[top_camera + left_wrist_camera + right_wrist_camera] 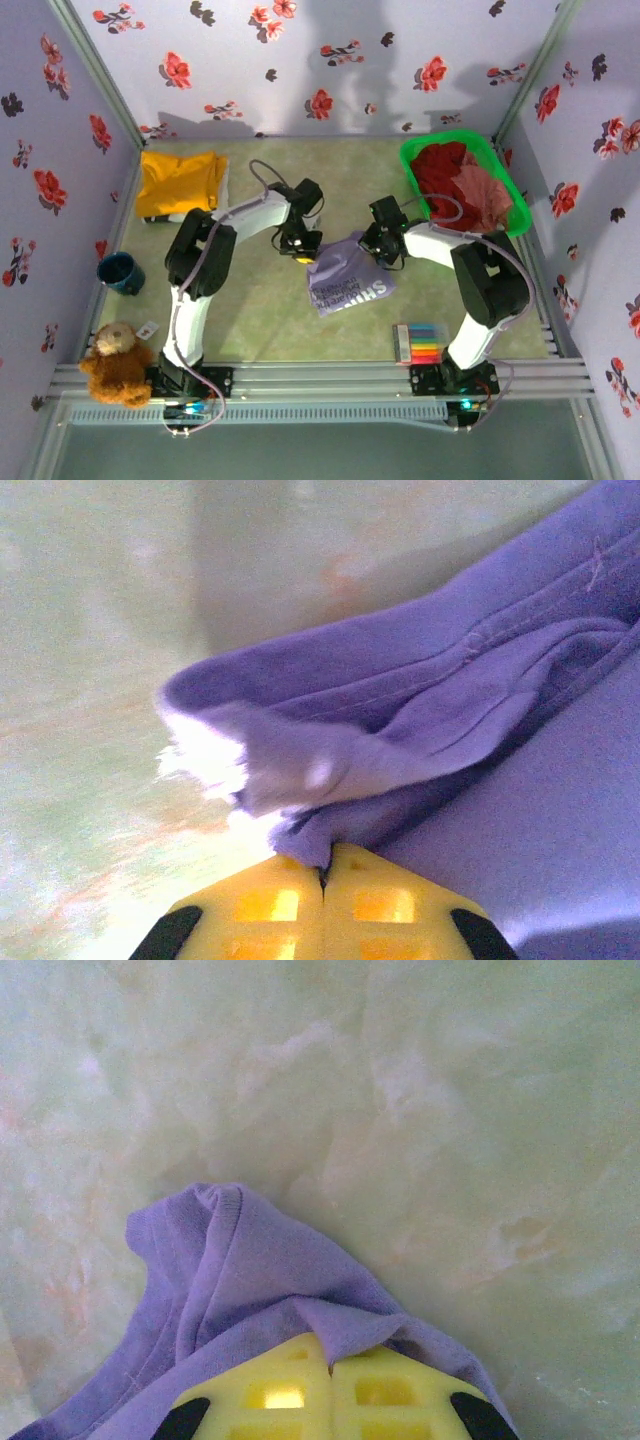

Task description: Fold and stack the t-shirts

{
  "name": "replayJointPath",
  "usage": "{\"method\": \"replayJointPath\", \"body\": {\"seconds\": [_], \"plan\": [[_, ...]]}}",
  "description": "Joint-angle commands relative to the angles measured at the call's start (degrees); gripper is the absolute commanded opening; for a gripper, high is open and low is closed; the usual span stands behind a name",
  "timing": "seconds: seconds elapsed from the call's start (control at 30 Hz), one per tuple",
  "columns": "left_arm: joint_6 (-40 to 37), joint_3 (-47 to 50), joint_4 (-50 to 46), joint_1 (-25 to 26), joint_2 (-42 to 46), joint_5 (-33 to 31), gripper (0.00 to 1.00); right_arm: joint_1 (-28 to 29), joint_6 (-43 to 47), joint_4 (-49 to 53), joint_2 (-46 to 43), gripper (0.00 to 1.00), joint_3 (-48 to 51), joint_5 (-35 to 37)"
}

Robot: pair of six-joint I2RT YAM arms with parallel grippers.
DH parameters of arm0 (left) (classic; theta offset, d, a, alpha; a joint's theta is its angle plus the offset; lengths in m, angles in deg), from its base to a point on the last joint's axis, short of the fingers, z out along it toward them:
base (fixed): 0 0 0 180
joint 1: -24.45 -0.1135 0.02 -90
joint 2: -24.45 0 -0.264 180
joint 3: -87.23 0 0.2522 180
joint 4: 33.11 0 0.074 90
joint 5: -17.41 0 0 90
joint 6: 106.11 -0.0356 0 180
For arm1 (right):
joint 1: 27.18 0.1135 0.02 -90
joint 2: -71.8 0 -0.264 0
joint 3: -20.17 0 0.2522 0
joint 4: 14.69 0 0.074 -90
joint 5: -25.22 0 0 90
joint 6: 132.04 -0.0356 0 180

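- Two sets of jaws are at work, and both are pinched closed on the lavender t-shirt (345, 280).
- The left jaws clamp a stitched, hemmed edge. The right jaws clamp a bunched edge with a ribbed band, possibly the collar; the wrist view is too close to be sure.
- The lavender t-shirt sits mid-counter (260, 310), between the two arms. It is crumpled, with its white lettering facing up, and its far edge is gathered at the jaws.
- The mustard-yellow t-shirt (180, 182) lies at the far left corner, looks folded, and is close beside the left arm.
- The dark red t-shirt (445, 165) and the salmon-pink t-shirt (488, 192) are heaped in the green basket (450, 138) at far right.
- Judgement on the step in hand: the lavender shirt is being spread flat, and its first fold is not yet made.
- Judgement on the next move: it calls for drawing the two held points apart evenly until the cloth goes taut, then laying it flat. The thin cloth could slip if one side pulls harder.
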Motion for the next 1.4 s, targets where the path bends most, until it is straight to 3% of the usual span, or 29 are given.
{"method": "replayJointPath", "body": {"seconds": [0.0,0.17,0.4,0.5,0.53,0.63,0.8,0.9,1.03,1.23,1.37], "plan": [[2.46,-0.88,-2.77,-2.19,3.93,0.22,0.00,-0.33,0.30,4.33,1.36,0.00,2.70,1.63],[4.74,3.24,-1.38,-4.03,5.98,0.87,0.00,-0.75,0.69,5.11,-0.32,0.00,3.51,2.69],[8.33,10.51,9.21,-7.31,7.10,6.56,0.00,-1.30,0.95,6.02,-5.59,0.04,3.69,3.86],[8.18,10.31,11.73,-8.03,7.00,6.96,0.02,-1.80,1.95,6.48,-8.37,0.18,3.60,3.32],[8.24,9.97,12.53,-8.25,6.98,7.70,0.11,-2.03,2.71,5.96,-9.31,0.23,3.64,2.42],[8.84,9.57,15.13,-8.88,6.58,11.77,0.18,-2.51,5.14,7.87,-11.51,0.39,1.87,0.18],[9.12,10.34,15.70,-8.95,9.90,11.60,0.30,-3.52,8.28,14.48,-15.34,0.50,-1.19,-0.25],[9.06,10.19,15.27,-8.95,11.62,11.75,0.31,-3.61,9.97,16.67,-15.85,0.52,-2.92,-2.15],[8.68,8.63,12.27,-8.95,10.68,12.33,0.36,-3.66,11.30,17.19,-11.51,0.53,-5.37,-10.71],[9.11,9.04,12.01,-8.82,10.25,11.27,0.42,-3.67,11.54,14.91,-5.86,0.54,-5.15,-11.53],[9.20,9.33,12.75,-8.85,9.86,11.19,0.35,-3.67,12.00,12.23,-0.82,0.50,-6.66,-14.07]]}}
